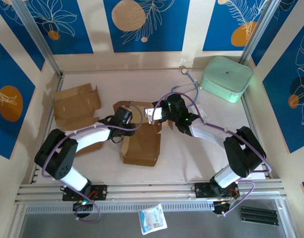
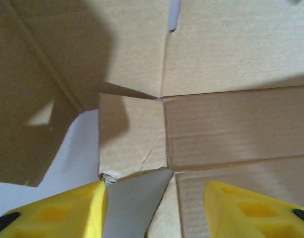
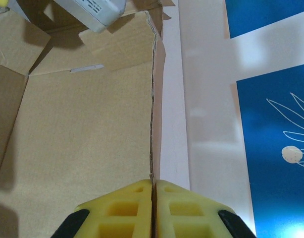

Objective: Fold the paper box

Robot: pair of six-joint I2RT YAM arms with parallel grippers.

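Paper box [image 1: 140, 144]: brown corrugated card, half-formed with its flaps splayed, mid-frame on the pale counter [image 1: 191, 158]; the left wrist view shows creased panels and a ragged corner flap. Right tool [image 3: 153, 198], blocky yellow fingers, is pinched together on the thin edge of a box wall; left tool [image 2: 154, 210] stands apart with nothing between its fingers, facing those panels. Bare counter lies lower right of the box, with a flat card blank [image 1: 75, 105] upper left and a rounded mint case [image 1: 226, 78] upper right.

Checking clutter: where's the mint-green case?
Top view: mint-green case sits in the far right corner, just right of a thin blue cable.
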